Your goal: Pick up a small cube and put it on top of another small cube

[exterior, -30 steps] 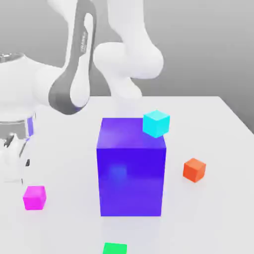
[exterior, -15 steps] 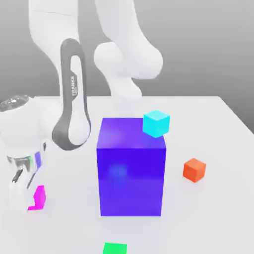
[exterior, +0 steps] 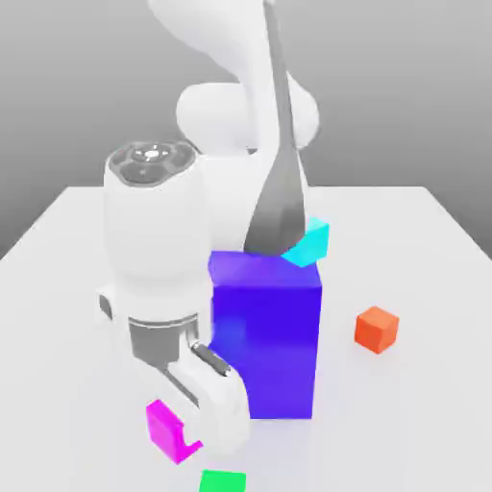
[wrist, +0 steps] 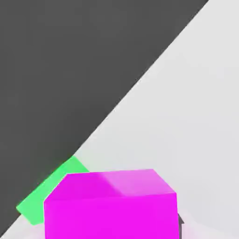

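Note:
The small cube (exterior: 165,428) is glossy magenta and sits tilted in my gripper (exterior: 192,438), just off the table in front of the big blue-violet block (exterior: 274,336). The gripper is shut on it, and one white finger (exterior: 219,408) shows beside it. In the hand view the small cube (wrist: 112,205) looms close, with the green cube (wrist: 50,193) just behind it. That green cube (exterior: 223,480) lies at the table's front edge in the exterior view, a little to the right of the held cube.
A cyan cube (exterior: 309,242) rests on the back right corner of the blue-violet block, partly behind my arm. An orange cube (exterior: 376,329) lies on the white table (exterior: 423,269) to the exterior view's right. My arm's bulky wrist (exterior: 154,250) stands just left of the block.
My hand swung from the exterior view's left toward the front middle. The gripper shut on the magenta cube, which moved right with it and now sits tilted.

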You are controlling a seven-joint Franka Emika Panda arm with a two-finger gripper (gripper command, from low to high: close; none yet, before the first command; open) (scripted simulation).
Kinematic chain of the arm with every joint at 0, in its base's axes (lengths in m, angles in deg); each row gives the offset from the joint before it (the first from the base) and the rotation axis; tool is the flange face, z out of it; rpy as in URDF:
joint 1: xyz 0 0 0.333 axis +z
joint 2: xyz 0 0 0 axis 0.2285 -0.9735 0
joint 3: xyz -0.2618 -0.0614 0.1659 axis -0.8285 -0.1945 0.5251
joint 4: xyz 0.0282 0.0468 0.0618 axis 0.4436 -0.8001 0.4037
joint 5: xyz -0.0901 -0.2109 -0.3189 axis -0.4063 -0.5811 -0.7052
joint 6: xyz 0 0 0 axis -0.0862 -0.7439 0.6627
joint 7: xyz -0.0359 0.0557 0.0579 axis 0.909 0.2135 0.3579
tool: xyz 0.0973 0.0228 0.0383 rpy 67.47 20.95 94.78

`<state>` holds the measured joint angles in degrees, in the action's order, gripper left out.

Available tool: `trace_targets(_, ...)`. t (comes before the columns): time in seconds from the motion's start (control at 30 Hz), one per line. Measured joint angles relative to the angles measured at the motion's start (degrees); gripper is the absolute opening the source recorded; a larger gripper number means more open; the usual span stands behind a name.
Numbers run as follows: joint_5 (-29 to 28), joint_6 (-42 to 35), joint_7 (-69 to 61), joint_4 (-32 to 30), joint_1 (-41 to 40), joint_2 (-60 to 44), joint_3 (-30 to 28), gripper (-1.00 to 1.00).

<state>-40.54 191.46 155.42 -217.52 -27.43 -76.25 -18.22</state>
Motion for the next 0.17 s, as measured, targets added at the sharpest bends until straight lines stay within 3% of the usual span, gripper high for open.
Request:
trace_targets(0.03, -0.77, 1.62, 0.43, 0.33, 0.57, -1.99, -0.34, -1.00)
trace_targets(0.07, -1.39, 3.06, 0.81, 0.54, 1.01, -3.66, -0.71, 1.00)
trace_targets(0.17, -1.39, 3.06, 0.81, 0.54, 1.01, -3.66, -0.71, 1.00)
